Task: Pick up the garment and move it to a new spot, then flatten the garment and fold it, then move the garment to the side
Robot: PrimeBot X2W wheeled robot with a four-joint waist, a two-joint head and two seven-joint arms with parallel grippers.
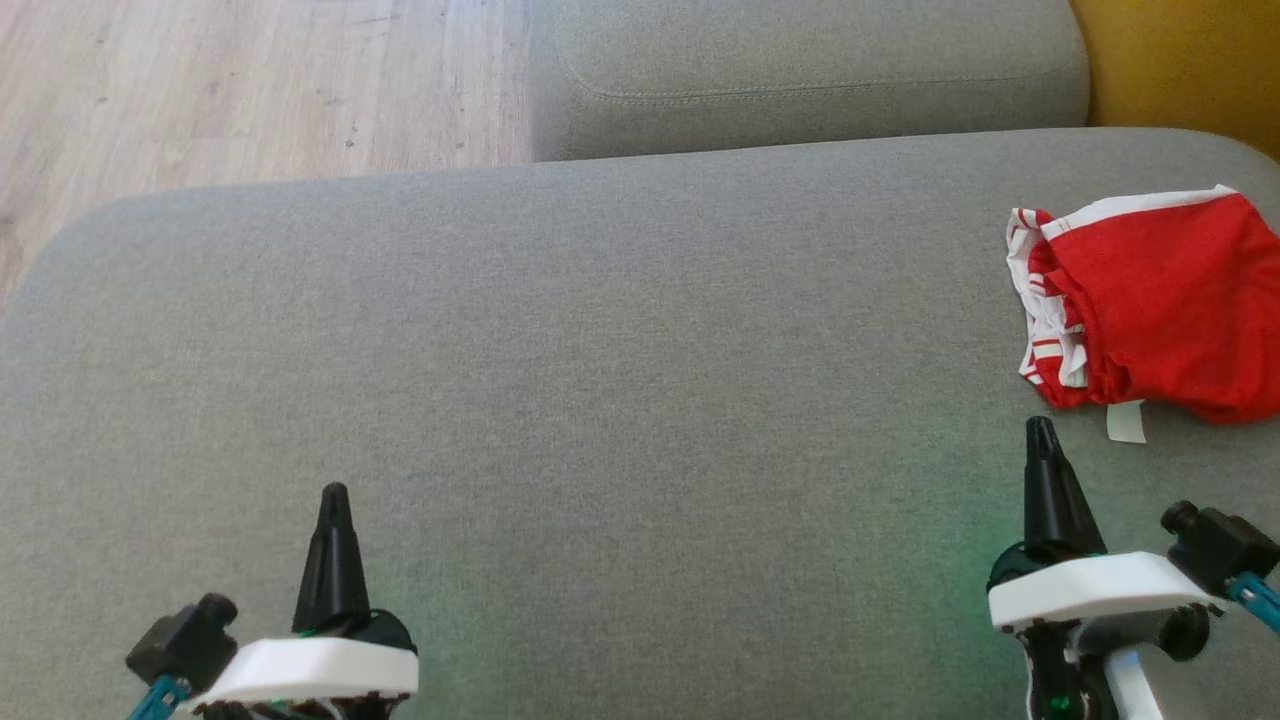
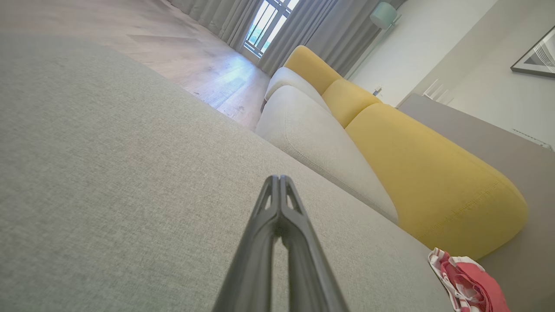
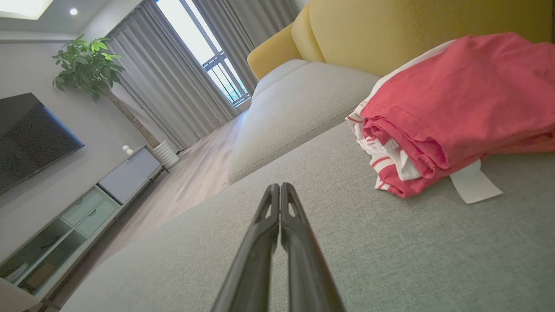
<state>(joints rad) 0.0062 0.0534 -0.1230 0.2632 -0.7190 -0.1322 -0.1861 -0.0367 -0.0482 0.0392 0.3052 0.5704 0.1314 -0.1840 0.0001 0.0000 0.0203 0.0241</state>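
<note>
The garment is a red piece with white trim, folded into a bundle at the far right of the grey sofa seat. A white label sticks out from its near edge. In the right wrist view the garment lies to the upper right, and in the left wrist view the garment sits small at the bottom right. My right gripper is shut and empty, its tip just short of the bundle's near left corner. My left gripper is shut and empty too, low at the left over bare cushion.
A second grey cushion lies beyond the seat, with yellow back cushions along the right. Wooden floor shows past the seat's far left edge. A TV cabinet and a potted plant stand across the room.
</note>
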